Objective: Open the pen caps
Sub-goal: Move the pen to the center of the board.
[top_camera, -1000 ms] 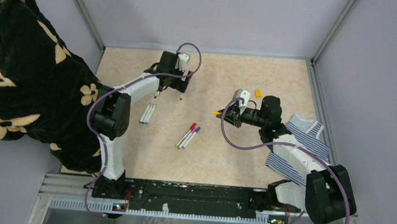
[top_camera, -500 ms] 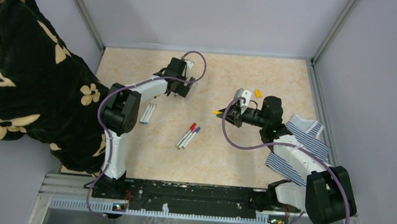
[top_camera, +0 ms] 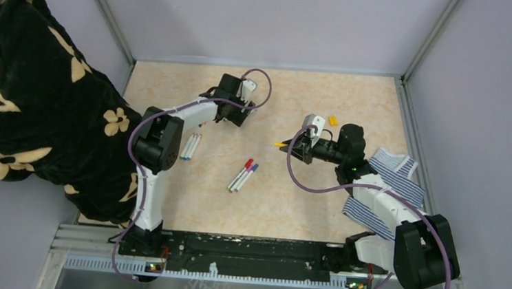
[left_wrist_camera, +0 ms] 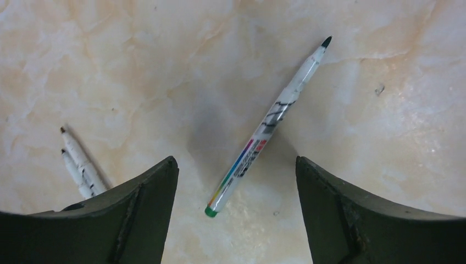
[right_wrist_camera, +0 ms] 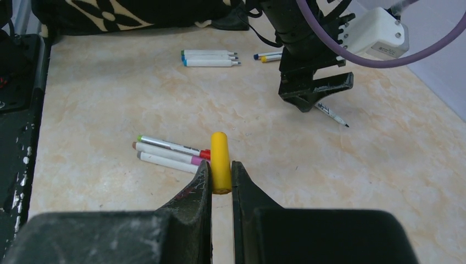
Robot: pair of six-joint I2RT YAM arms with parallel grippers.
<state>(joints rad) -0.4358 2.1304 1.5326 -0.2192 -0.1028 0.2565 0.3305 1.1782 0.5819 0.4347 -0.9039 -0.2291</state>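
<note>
My left gripper [left_wrist_camera: 236, 160] is open and points down at the table, its fingers either side of an uncapped white pen [left_wrist_camera: 275, 113] with a green end, not touching it. In the top view this gripper [top_camera: 234, 112] is at the back left. My right gripper [right_wrist_camera: 221, 168] is shut on a yellow pen cap [right_wrist_camera: 221, 159], held above the table right of centre [top_camera: 279, 145]. Two pens with red and purple caps [top_camera: 242, 174] lie side by side mid-table. A loose orange cap [top_camera: 333, 121] lies behind the right arm.
Three pens [top_camera: 190, 146] lie left of centre, and two more uncapped pens [left_wrist_camera: 77, 162] lie beside the left finger. A striped cloth [top_camera: 392, 183] sits under the right arm. A black floral cloth [top_camera: 29, 92] drapes the left wall.
The left gripper shifted right and came down over the green-ended pen, its jaws narrowing slightly. The right gripper stayed still with the yellow cap.
</note>
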